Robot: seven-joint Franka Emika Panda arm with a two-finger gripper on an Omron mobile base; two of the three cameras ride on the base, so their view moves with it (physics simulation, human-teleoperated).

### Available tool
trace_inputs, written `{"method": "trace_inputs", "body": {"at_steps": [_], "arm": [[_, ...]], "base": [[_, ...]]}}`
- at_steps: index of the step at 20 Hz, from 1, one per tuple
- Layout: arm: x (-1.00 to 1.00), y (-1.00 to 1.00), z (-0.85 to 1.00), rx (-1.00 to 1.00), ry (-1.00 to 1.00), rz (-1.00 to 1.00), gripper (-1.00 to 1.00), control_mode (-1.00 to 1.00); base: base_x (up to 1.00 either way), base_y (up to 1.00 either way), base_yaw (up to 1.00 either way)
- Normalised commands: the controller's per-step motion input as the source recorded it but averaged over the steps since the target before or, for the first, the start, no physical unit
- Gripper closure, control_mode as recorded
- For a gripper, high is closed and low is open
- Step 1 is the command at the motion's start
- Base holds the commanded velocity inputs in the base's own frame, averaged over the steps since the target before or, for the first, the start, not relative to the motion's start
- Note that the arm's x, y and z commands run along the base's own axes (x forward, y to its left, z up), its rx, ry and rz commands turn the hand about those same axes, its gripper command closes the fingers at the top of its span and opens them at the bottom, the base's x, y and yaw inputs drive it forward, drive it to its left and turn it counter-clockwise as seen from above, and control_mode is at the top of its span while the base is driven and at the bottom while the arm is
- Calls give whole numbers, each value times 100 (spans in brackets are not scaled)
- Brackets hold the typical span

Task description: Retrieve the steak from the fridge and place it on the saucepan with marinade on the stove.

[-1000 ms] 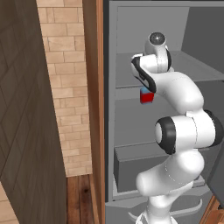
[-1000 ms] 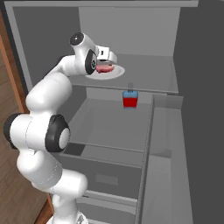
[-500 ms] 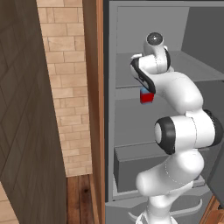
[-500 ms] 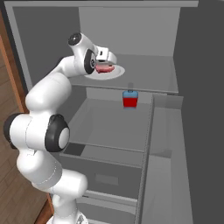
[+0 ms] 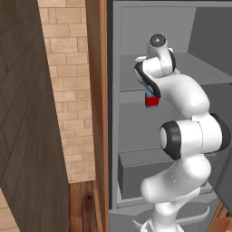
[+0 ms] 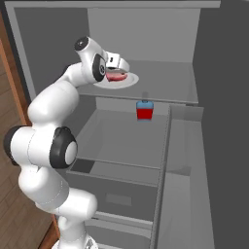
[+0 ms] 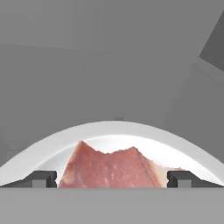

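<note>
One steak [image 7: 109, 168] on one plate [image 7: 109, 131], between wide-open, empty end effector [image 7: 112, 178] fingertips.

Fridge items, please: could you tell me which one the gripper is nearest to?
The steak on the white plate, upper shelf: the open gripper straddles it. The red bottle stands one shelf lower.

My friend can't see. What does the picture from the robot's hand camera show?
A pinkish-red steak lies on a white plate, right in front of the camera. The open gripper has one dark fingertip on each side of the meat, with a grey fridge shelf behind.
</note>
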Motion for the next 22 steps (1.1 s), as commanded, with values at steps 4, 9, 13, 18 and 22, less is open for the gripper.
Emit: {"method": "trace_inputs", "body": {"at_steps": [4,9,13,18,22], "arm": [[0,0,-73,0,0,-6,-100,-100],[-1,-7,-79,5,0,-6,-100,-100],[-9,-14,-87,14,-4,-6,-100,-100],[-7,-1,-98,8,-8,-4,-100,-100],[-3,-2,-100,8,-4,-3,-100,-100]], "base": [[0,0,0],[0,0,0],[0,0,0],[0,0,0],[0,0,0]]}}
